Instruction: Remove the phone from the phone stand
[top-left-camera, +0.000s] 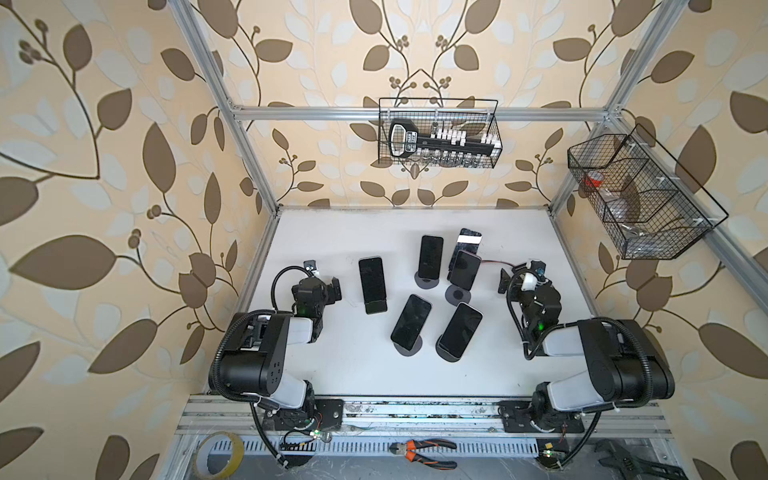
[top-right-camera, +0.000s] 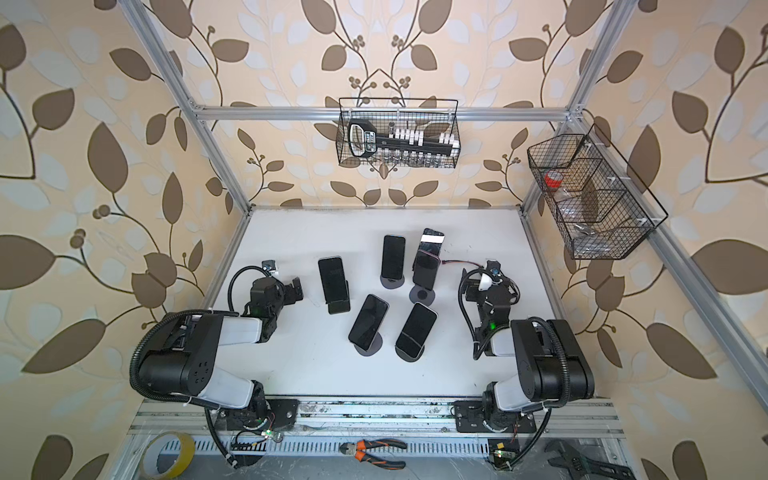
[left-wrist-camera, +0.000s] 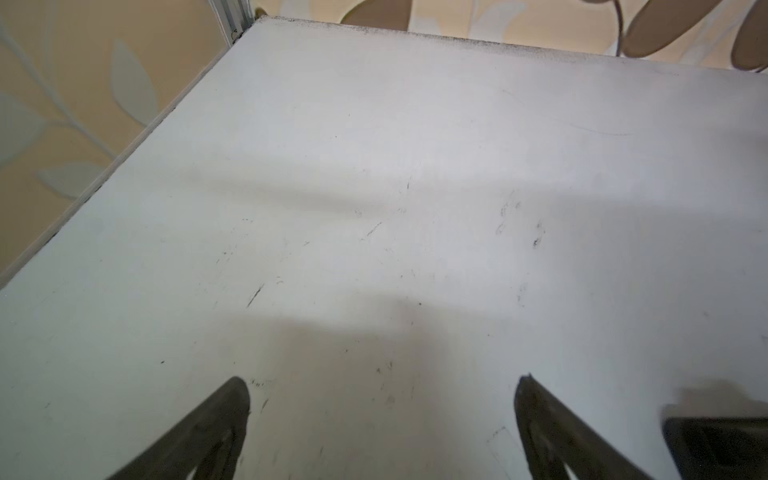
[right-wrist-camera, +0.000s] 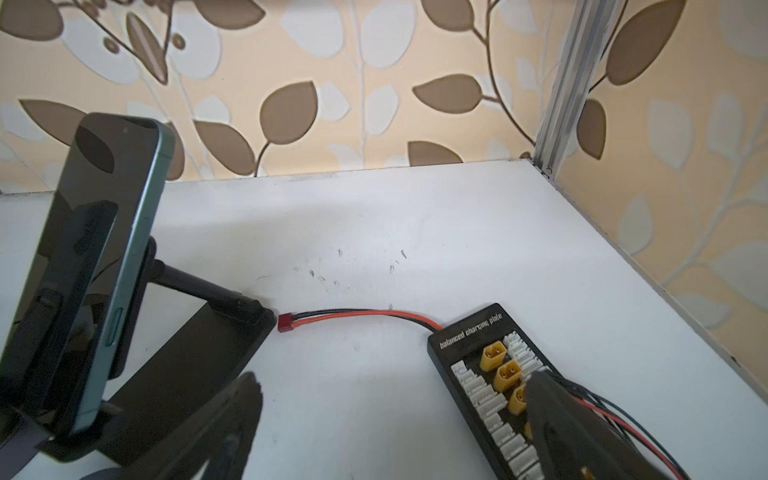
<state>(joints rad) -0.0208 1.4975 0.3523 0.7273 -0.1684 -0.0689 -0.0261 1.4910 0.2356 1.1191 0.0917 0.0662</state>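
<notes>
On the white bench (top-left-camera: 353, 374), six phones are grouped between the two arms, each leaning back on its own stand. Both top views show the layout:

- One phone (top-left-camera: 372, 282) sits nearest the left arm on a rectangular stand (top-left-camera: 376, 308).
- Two front phones (top-left-camera: 410, 322) sit on round-footed stands (top-left-camera: 409, 347).
- Three rear phones (top-left-camera: 430, 257) stand behind them, two overlapping in view.

Left fingers (left-wrist-camera: 208, 428): spread wide and empty, above bare bench surface. In both top views they are just beside the phone nearest that arm and clear of it.

Right fingers (right-wrist-camera: 232, 424): spread wide and empty. One finger hangs over a black charging plate (right-wrist-camera: 478, 357) fitted with yellow connectors. The plate's red-and-black lead (right-wrist-camera: 374, 313) runs across the bench, and its red plug lies just beside the base of a black stand (right-wrist-camera: 187, 365). A green-edged phone (right-wrist-camera: 83, 270) rests on that stand, tilted back, with its lower edge seated in the stand's lip. The right fingers are near this phone and apart from it.

A wire basket (top-left-camera: 438, 133) hangs on the rear frame and a second basket (top-left-camera: 640, 195) on the right-side frame. A tape roll (top-left-camera: 237, 451), pliers (top-left-camera: 419, 451) and a wrench (top-left-camera: 615, 455) lie at the front rail.
</notes>
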